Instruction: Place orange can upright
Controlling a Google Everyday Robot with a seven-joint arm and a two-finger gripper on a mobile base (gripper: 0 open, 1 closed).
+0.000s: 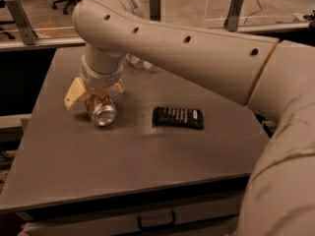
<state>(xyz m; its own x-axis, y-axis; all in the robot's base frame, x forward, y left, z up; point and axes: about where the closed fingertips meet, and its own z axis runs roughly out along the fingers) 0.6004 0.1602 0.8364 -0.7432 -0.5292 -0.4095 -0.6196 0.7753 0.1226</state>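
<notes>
The orange can (101, 111) lies on its side on the grey table (147, 156), left of centre, its silver end facing the front. My gripper (94, 91) hangs at a slant over the can's rear part. Its two cream fingers (75, 94) stand open, one to the left of the can and one behind it to the right. The can's rear half is hidden by the wrist. The big cream arm reaches in from the right and covers much of the table's back.
A flat black packet (177, 117) lies to the right of the can. A clear plastic water bottle (138, 62) lies behind the arm, mostly hidden. A drawer handle (155, 220) shows below the table's front edge. Office chairs stand far behind.
</notes>
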